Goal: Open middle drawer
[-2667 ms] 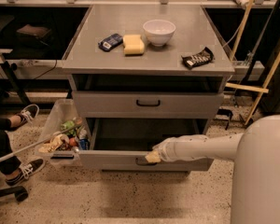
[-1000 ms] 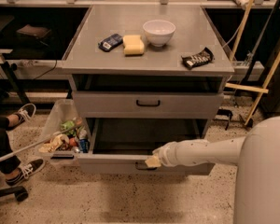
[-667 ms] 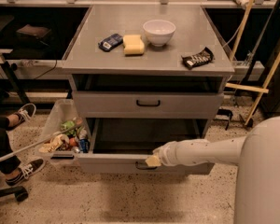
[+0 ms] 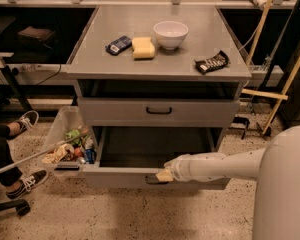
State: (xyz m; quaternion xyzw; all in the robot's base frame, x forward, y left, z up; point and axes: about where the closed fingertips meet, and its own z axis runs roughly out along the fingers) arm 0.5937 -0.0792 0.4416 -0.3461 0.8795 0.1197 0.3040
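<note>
Grey metal fills the camera view, and the middle drawer point(image 4: 110, 178) is the one to watch: a wide, flat grey front, standing pulled well out from the cabinet point(image 4: 85, 91), its dark inside open to the camera and looking bare. A small black bar handle point(image 4: 151, 181) sits at the centre of that front, only partly showing. The gripper point(image 4: 164, 175) is right there, its yellowish tip down on the drawer front and touching the handle from the right. Whether it is clamped on the bar or just resting against it cannot be told. The white arm point(image 4: 217, 165) reaches in low from the right, crossing over the drawer's right front corner. Above, the upper drawer point(image 4: 110, 112) is pushed in flush, its own black handle point(image 4: 158, 110) in plain sight. On the tabletop point(image 4: 200, 34) stand a white bowl point(image 4: 170, 34), a yellow sponge point(image 4: 143, 47) just beside it, a blue packet point(image 4: 119, 45) left of the sponge, and a dark snack wrapper point(image 4: 212, 62) near the right front edge. A clear bin point(image 4: 60, 126) of rubbish sits just beside the open drawer's left side.
</note>
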